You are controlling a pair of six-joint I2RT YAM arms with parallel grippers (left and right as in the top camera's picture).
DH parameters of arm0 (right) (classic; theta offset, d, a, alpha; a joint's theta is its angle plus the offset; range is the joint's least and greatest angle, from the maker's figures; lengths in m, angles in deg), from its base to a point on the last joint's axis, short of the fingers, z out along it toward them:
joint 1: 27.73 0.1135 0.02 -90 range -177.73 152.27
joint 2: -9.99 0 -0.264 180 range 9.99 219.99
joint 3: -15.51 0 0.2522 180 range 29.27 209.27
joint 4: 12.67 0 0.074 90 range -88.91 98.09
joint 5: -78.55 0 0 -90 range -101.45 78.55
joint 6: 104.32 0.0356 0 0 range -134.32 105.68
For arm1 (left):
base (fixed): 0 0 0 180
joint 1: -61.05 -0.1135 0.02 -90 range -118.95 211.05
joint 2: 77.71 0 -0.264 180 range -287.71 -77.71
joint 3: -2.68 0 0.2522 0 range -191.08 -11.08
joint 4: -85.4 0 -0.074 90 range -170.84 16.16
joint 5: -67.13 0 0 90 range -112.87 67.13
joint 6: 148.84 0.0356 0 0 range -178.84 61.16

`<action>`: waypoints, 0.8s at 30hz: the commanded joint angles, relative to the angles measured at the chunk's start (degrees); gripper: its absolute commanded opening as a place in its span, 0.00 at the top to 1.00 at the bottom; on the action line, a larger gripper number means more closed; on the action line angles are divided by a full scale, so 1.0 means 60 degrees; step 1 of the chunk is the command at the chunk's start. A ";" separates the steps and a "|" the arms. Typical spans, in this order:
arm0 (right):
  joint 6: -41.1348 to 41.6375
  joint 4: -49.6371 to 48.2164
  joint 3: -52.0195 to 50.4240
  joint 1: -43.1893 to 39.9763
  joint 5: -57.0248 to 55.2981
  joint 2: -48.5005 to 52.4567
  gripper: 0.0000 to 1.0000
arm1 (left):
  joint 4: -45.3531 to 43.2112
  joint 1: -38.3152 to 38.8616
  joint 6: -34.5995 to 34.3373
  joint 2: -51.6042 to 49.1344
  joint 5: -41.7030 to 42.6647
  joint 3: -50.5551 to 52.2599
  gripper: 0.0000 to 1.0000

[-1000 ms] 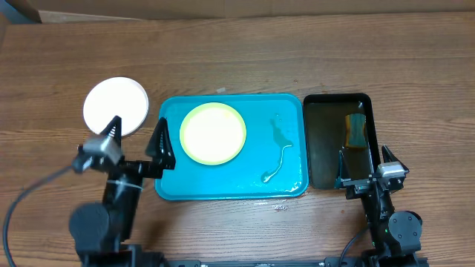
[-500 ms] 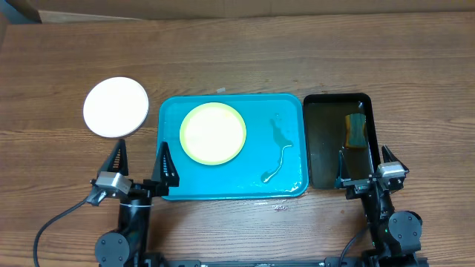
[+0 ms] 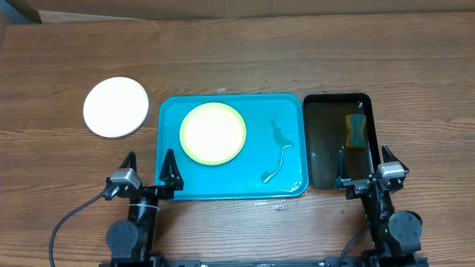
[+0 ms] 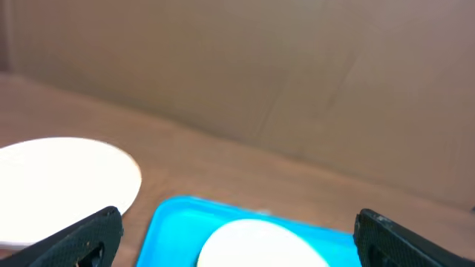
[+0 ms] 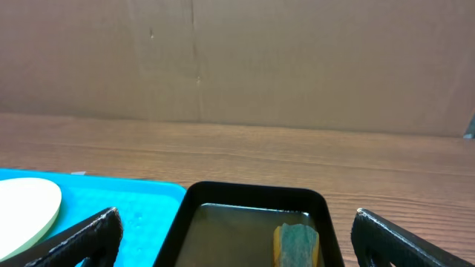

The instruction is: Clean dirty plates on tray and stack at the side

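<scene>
A lime green plate with a pale centre (image 3: 213, 133) lies on the left half of the turquoise tray (image 3: 289, 119). It also shows in the left wrist view (image 4: 260, 245) and the right wrist view (image 5: 26, 208). A white plate (image 3: 116, 106) lies on the table left of the tray, seen too in the left wrist view (image 4: 63, 182). A third plate is not visible as a separate one. My left gripper (image 3: 148, 169) is open and empty at the tray's front left corner. My right gripper (image 3: 365, 165) is open and empty at the black tray's front edge.
A narrow black tray (image 3: 326, 156) holding water stands right of the turquoise tray, with a yellow-green sponge (image 3: 356, 130) in its far right part. A wet streak (image 3: 278, 156) lies on the turquoise tray's right half. A cardboard wall (image 5: 237, 59) stands behind the table.
My left arm has drawn back toward the front edge of the table, away from the white plate, with its gripper open throughout. The right arm has not moved.
</scene>
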 commanded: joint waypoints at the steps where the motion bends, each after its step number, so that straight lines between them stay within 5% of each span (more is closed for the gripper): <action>1: -0.0033 -0.0036 -0.0098 -0.0022 0.0051 -0.0095 0.00 | 0.0554 -0.0178 0.0379 0.0182 -0.0270 0.0040 0.00; 10: -0.0033 -0.0036 -0.0098 -0.0022 0.0051 -0.0095 0.00 | 0.1133 -0.0164 0.2728 0.0178 -0.0277 0.0040 0.00; 24: -0.0033 -0.0036 -0.0098 -0.0022 0.0051 -0.0095 0.00 | 0.1122 -0.0164 0.2805 0.0175 -0.0280 0.0036 0.00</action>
